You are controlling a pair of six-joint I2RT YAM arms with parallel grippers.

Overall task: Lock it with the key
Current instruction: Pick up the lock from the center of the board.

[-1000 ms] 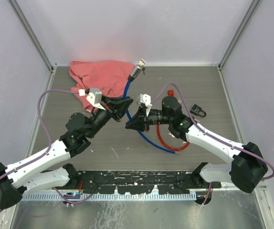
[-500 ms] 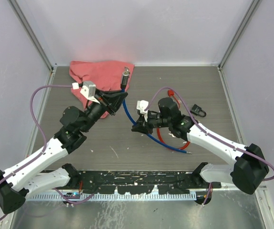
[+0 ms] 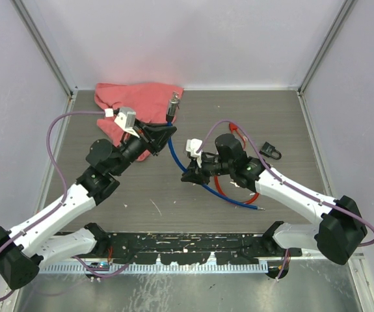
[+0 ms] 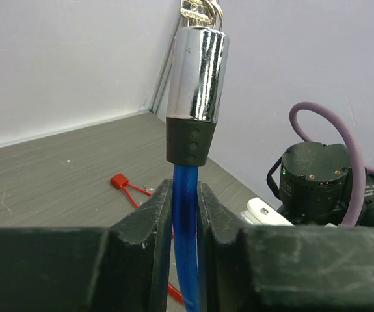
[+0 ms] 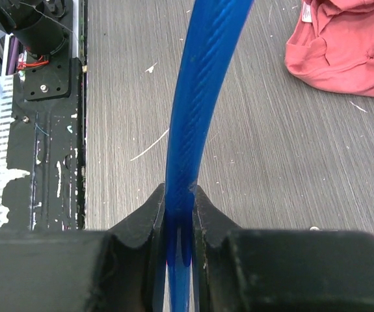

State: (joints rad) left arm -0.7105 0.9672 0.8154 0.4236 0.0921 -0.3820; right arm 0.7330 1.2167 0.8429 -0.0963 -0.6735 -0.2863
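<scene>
A blue cable lock has a chrome cylinder head with keys sticking out of its top. My left gripper is shut on the blue cable just below the black collar and holds the head upright. In the top view the head sits above the left gripper, over the cloth's edge. My right gripper is shut on the same cable lower down. In the top view the right gripper is right of centre. The cable's free end lies on the table.
A pink cloth lies at the back left. A red cable loop with a red tag lies under the right arm. A small black padlock sits to the right. The black base rail runs along the near edge.
My left gripper has carried the lock head left, from right of the cloth to over its edge. My right gripper shifted slightly right and down, and the cable's free end slid right.
</scene>
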